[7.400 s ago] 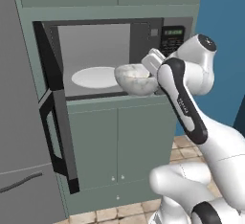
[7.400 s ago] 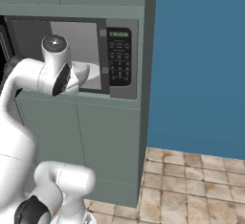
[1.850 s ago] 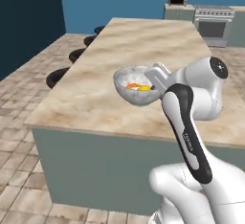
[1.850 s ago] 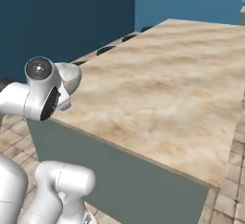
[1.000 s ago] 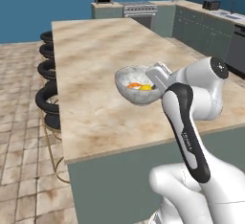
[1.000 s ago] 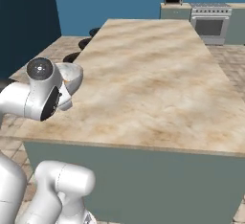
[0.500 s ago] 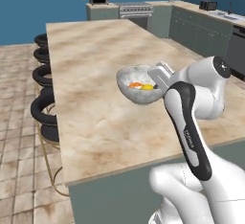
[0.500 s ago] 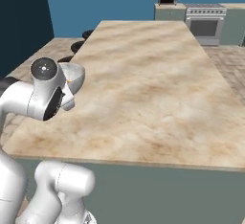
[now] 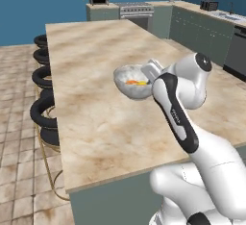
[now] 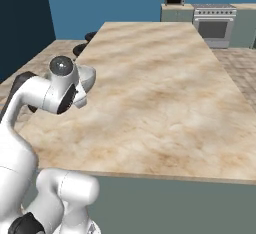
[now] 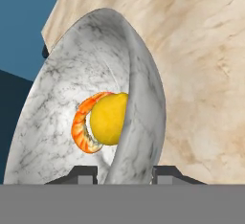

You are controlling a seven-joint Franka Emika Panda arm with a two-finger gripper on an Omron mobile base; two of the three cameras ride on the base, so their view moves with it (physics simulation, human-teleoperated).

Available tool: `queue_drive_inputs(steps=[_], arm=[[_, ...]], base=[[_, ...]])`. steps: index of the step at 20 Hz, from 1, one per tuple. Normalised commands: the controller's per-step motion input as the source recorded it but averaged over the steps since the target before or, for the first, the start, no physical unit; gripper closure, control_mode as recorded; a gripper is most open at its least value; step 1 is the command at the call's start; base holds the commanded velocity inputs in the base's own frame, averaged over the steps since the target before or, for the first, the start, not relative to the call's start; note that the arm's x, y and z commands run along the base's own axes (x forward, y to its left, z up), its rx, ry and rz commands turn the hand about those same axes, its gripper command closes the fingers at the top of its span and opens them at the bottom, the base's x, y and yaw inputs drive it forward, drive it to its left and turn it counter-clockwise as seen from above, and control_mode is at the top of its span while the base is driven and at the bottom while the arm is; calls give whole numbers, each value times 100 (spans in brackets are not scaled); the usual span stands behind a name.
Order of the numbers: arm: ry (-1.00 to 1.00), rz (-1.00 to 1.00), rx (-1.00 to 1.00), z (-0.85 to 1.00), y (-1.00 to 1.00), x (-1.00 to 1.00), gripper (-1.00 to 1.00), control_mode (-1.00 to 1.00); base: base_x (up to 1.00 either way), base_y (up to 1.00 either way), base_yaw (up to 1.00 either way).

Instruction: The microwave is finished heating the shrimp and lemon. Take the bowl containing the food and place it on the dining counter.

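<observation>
The bowl is carried above the dining counter, its rim clamped between the 2 jaws of the gripper. The shrimp and lemon lie inside the bowl. Judged next: lowering onto the counter, then release.

The dining counter, a broad beige marbled stone top on a grey-green base, seems bare, with black round stools along its left edge.
</observation>
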Motion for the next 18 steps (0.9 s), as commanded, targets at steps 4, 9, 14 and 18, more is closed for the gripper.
queue_drive_inputs(steps=[4,9,14,18], arm=[[9,3,0,-63,0,100,100,-100],[1,5,0,-58,0,99,100,-100],[0,1,0,-43,0,100,100,-100],[0,0,0,-19,0,100,100,-100]], base=[[0,0,0],[0,0,0],[0,0,0],[0,0,0]])
